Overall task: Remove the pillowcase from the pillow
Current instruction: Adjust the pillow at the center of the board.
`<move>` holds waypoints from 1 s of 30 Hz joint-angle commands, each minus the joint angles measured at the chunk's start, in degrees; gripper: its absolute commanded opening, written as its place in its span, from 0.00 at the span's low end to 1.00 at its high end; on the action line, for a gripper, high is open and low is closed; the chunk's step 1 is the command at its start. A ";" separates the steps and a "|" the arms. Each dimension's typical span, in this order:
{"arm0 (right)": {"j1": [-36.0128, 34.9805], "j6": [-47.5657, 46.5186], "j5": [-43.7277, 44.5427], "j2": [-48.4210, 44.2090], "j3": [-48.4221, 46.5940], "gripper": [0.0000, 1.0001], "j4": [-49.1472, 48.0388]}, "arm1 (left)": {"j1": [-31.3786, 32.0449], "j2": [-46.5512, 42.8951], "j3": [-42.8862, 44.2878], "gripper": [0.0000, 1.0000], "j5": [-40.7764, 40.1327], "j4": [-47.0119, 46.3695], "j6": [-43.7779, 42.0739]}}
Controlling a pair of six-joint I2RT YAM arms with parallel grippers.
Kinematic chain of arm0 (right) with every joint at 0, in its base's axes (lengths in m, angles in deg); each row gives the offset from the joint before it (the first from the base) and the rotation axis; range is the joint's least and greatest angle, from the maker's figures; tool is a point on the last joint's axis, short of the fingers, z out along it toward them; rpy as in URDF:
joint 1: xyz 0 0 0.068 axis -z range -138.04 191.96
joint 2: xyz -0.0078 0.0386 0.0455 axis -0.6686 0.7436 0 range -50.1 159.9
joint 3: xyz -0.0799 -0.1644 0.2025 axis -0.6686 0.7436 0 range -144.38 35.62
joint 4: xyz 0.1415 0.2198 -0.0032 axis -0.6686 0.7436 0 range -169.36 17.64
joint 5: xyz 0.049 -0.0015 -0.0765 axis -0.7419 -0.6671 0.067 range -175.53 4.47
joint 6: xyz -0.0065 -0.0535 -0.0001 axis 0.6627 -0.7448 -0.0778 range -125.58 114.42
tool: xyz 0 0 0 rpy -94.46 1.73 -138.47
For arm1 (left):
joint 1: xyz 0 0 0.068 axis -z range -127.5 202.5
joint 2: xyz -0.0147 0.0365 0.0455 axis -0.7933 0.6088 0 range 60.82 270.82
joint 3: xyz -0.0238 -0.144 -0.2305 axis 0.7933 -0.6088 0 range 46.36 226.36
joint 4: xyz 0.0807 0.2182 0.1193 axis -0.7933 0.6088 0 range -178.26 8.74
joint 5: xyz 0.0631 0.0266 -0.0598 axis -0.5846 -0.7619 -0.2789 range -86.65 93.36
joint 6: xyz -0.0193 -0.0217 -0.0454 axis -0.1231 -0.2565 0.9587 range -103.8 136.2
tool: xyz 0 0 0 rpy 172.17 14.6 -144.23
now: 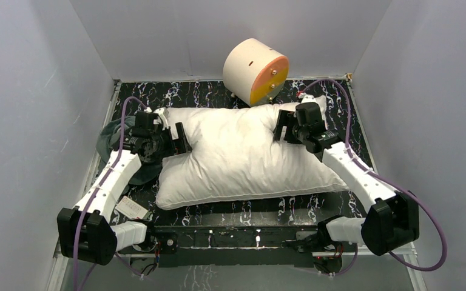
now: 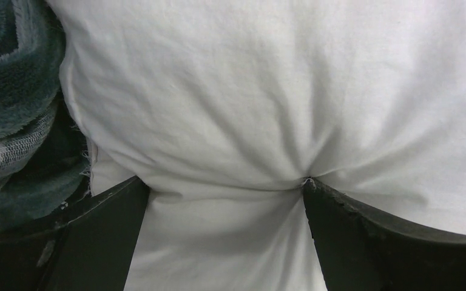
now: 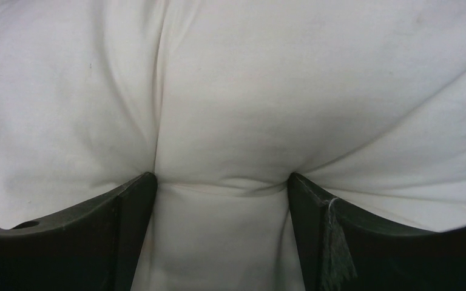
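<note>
Pale walls box in my black marbled desk (image 1: 218,213). Across its middle lies the white pillow (image 1: 243,154), uncovered. My left pincer (image 1: 182,138) stands wide open, its tips dug into the pillow's left end. My right pincer (image 1: 282,127) is spread just as wide, pressed into the right end. The pillowcase (image 1: 108,140) sits crumpled at the desk's left edge under my left arm, right against the pillow. A cream-and-orange cylinder (image 1: 255,71) rests at the far edge.
</note>
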 commanded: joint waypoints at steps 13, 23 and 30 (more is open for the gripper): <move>-3.56 -3.54 -8.30 -15.02 -3.85 0.89 1.87 | 0.71 8.03 4.52 0.97 9.64 -4.98 -2.04; -3.44 -3.99 5.60 -2.16 -0.64 0.99 7.94 | 0.71 0.36 15.41 0.98 -23.18 7.94 0.87; -3.41 -5.44 7.60 -14.32 -0.72 0.99 -1.25 | 0.74 -4.09 19.05 0.98 -34.27 13.72 3.63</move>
